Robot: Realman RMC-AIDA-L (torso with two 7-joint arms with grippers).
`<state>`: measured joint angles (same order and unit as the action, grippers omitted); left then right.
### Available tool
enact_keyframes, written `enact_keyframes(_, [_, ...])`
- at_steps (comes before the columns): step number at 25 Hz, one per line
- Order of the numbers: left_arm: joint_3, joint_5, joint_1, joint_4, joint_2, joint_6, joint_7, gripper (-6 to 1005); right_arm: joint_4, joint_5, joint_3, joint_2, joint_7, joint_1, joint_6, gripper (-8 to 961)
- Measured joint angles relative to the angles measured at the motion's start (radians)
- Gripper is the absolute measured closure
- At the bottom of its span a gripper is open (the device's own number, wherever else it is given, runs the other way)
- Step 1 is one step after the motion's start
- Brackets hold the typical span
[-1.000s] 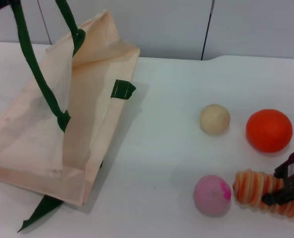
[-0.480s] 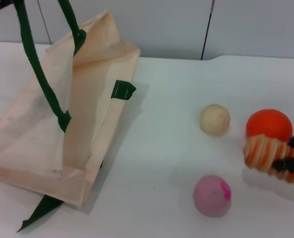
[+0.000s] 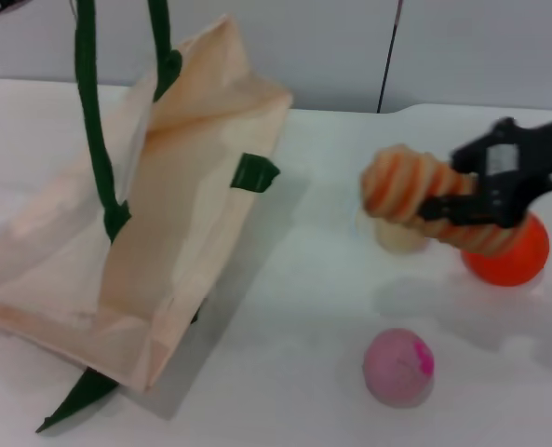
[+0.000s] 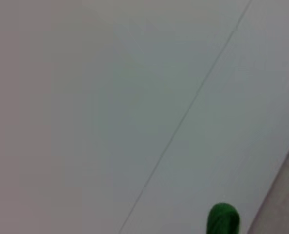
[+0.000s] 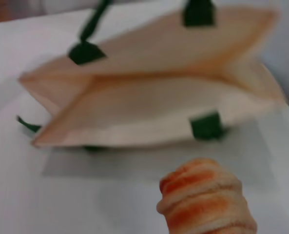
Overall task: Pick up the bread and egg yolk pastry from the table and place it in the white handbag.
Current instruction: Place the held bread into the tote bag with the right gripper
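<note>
Smooth orange sphere (image 3: 508,261) sat on white table (image 3: 285,372), far right. Matte pink ball with magenta spot (image 3: 398,366) sat nearer the front edge, well apart. Pale grey wall panels (image 3: 303,47) stood behind.

Even, bright overhead light; soft grey shadows lie on the desk (image 3: 294,372) beside the white handbag (image 3: 164,233) and under the pink ball (image 3: 398,366). Motion blur smears the bread (image 3: 424,200) and right gripper (image 3: 466,209) (head view). Wrist views are soft, the handbag out of focus.
</note>
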<state>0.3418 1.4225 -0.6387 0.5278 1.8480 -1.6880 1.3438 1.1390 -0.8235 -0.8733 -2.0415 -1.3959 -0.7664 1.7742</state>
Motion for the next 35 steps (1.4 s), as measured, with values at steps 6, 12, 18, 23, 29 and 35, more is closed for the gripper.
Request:
enact_keyframes(6, [0.003, 0.000, -0.024, -0.013, 0.002, -0.009, 0.000, 899, -0.010, -0.165, -0.218, 0.001, -0.001, -0.010, -0.132, 630])
enact_keyframes(12, [0.009, -0.001, -0.042, -0.037, 0.002, -0.010, 0.013, 899, -0.048, -0.348, -0.404, 0.001, -0.091, -0.020, -0.263, 633])
enact_keyframes(18, [0.011, -0.010, -0.049, -0.039, 0.005, -0.010, 0.014, 899, -0.110, -0.456, -0.469, 0.004, -0.255, -0.039, -0.332, 663])
enact_keyframes(23, [0.024, -0.023, -0.065, -0.058, 0.003, -0.009, 0.015, 899, -0.188, -0.509, -0.535, 0.004, -0.380, -0.067, -0.465, 664])
enact_keyframes(29, [0.028, -0.034, -0.077, -0.061, 0.005, -0.011, 0.015, 899, -0.231, -0.612, -0.633, 0.003, -0.544, -0.061, -0.611, 669])
enact_keyframes(35, [0.028, -0.034, -0.081, -0.062, 0.002, -0.049, 0.006, 899, -0.292, -0.671, -0.712, 0.001, -0.696, -0.045, -0.769, 677])
